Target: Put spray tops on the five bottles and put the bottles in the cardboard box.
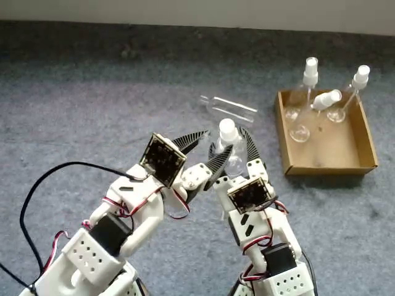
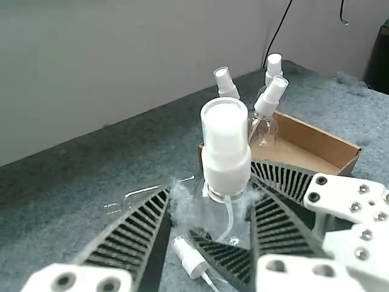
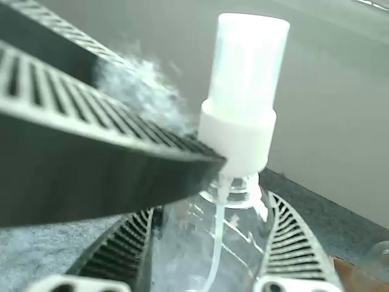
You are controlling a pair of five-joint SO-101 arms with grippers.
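Observation:
A clear bottle [image 1: 233, 159] is held upright in the air above the table's centre with a white spray top [image 1: 228, 131] on its neck. My right gripper [image 1: 233, 152] is shut on the bottle's body [image 3: 200, 243]. My left gripper [image 1: 216, 143] is open on both sides of the spray top [image 2: 225, 152]. One of its ribbed fingers [image 3: 121, 152] touches the white collar. Another clear bottle [image 1: 229, 108] without a top lies on its side farther back. A loose spray top [image 2: 188, 258] lies on the table under the grippers. The cardboard box [image 1: 285, 145] at the right holds three topped bottles [image 1: 308, 80].
Grey carpet-like cloth covers the table [image 1: 92, 105]. The box's near half [image 1: 327, 148] has bare floor. Both arm bodies fill the front of the table, with a black cable [image 1: 37, 185] looping at the left.

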